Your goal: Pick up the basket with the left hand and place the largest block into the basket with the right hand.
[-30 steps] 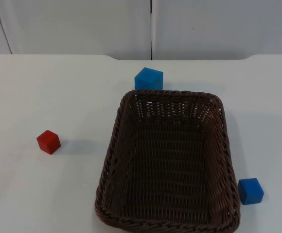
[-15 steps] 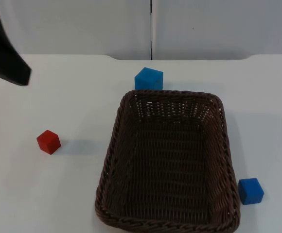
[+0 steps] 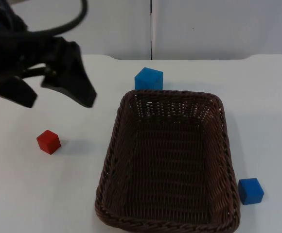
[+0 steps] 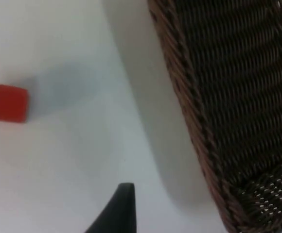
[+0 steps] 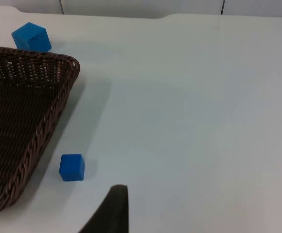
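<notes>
Brown wicker basket (image 3: pixel 167 160) flat on white table (image 3: pixel 29 194), long axis running from partition wall toward near edge, near rim close to that edge. Larger blue block (image 3: pixel 149 79) just beyond far rim; smaller blue block (image 3: pixel 250 191) just beside right wall; red block (image 3: pixel 48 141) well apart to left. Open table between red block and basket. Left gripper (image 3: pixel 58 99) above table left of basket, fingers spread, holding nothing. Right gripper: fingertip (image 5: pixel 113 208) near smaller blue block; state of fingers cannot be told.
</notes>
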